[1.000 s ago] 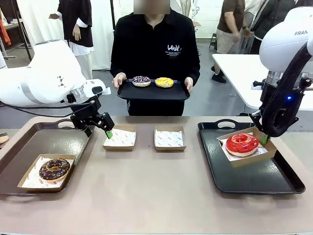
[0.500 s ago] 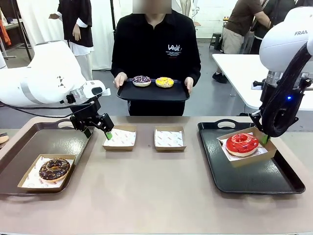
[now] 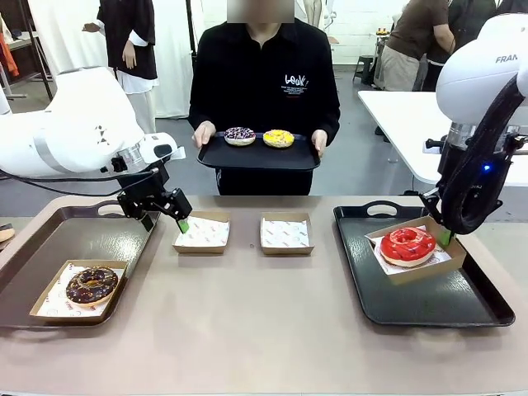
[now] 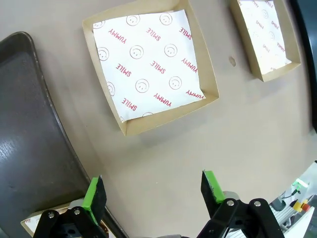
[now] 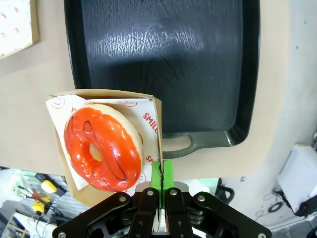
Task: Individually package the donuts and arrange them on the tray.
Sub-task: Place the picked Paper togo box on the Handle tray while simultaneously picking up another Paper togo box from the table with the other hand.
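Observation:
My right gripper is shut on the wall of a cardboard box that holds the glossy red donut. The box sits tilted over the right black tray; in the right wrist view the gripper pinches the box's edge. My left gripper hangs open above the table, beside an empty paper-lined box. The chocolate donut lies boxed on the left tray. A person holds a small black tray with the dark sprinkled donut and the yellow donut.
A second empty lined box lies at the table's middle. The left tray's rim runs close under the left gripper. The near half of the table is bare. People stand behind, and a white table is at the back right.
The right gripper has hardly shifted the red donut's box. The left gripper has hardly moved. People in the background have walked on.

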`<control>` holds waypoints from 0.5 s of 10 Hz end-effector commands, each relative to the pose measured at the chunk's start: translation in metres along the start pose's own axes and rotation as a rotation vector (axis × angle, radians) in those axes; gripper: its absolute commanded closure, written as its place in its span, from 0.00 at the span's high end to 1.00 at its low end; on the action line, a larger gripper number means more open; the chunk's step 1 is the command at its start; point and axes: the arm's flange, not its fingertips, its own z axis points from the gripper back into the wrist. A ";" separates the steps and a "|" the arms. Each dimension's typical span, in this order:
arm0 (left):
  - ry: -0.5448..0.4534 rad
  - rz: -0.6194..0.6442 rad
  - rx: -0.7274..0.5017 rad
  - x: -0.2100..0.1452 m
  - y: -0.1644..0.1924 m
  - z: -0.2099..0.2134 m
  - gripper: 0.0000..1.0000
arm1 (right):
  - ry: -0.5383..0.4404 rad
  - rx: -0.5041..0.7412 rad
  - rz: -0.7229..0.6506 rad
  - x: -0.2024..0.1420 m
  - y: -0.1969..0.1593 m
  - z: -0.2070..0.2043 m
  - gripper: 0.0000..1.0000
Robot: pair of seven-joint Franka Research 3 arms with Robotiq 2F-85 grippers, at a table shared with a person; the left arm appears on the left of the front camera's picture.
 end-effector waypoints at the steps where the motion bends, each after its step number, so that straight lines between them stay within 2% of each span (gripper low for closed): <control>1: 0.030 0.121 -0.030 0.012 -0.001 0.017 1.00 | -0.070 -0.003 0.015 -0.012 -0.001 -0.009 0.01; 3: 0.064 0.211 -0.015 0.021 0.001 0.029 1.00 | -0.058 -0.025 0.028 -0.012 0.004 -0.015 0.01; 5: 0.098 0.272 0.005 0.034 0.004 0.026 1.00 | -0.120 -0.049 -0.012 -0.011 0.009 -0.025 0.01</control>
